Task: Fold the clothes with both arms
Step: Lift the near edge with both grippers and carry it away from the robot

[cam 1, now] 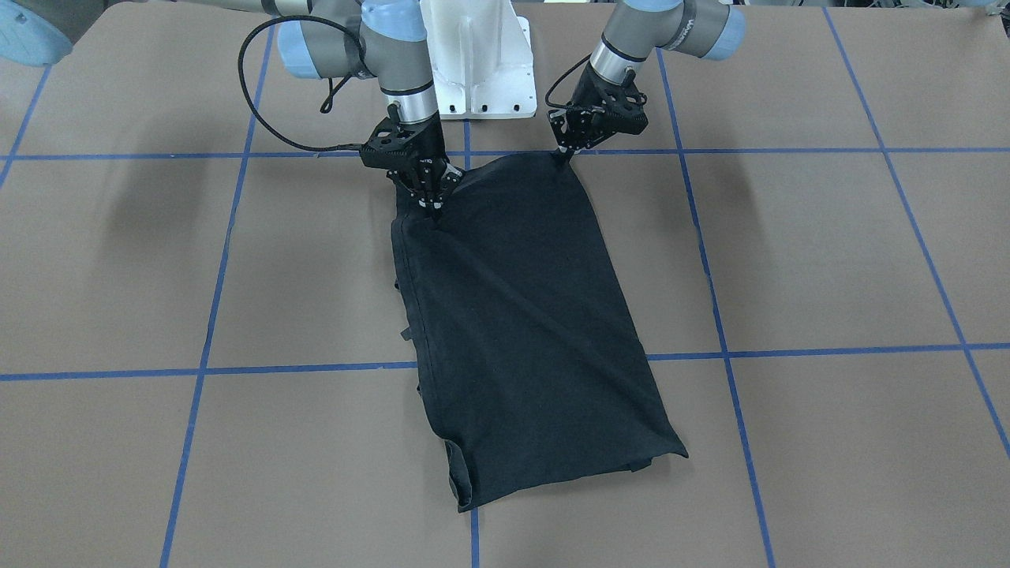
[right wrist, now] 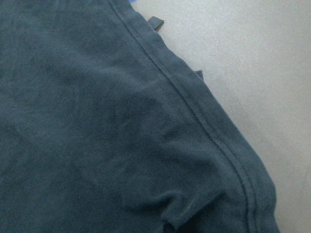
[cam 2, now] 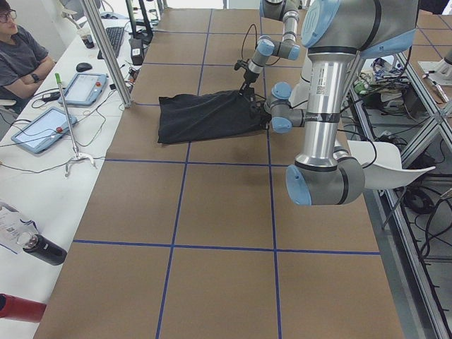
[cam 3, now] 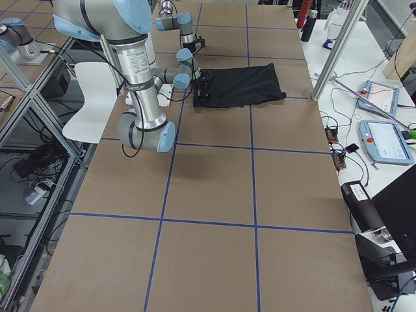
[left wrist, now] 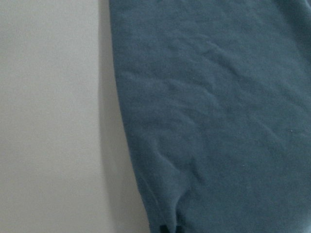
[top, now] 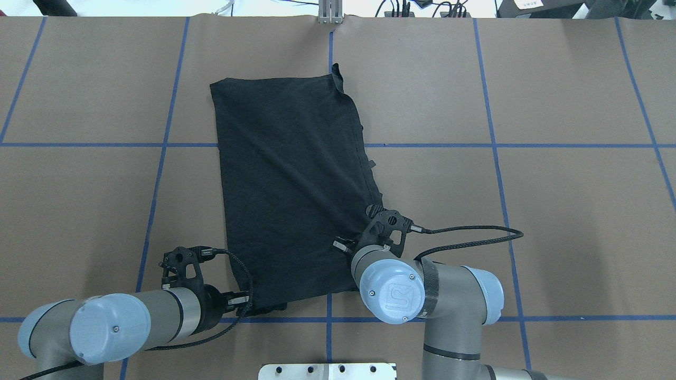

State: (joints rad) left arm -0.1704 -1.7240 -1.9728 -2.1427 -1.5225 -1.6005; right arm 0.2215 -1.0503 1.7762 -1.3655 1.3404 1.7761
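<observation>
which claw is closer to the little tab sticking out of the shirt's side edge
Right. The right claw grips the T-shirt on the same edge as the tab; the left claw holds the opposite corner.

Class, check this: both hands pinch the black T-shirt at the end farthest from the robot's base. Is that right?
Not quite. The left hand and right hand pinch the T-shirt at the end nearest the base, as the exterior front-facing view shows.
</observation>
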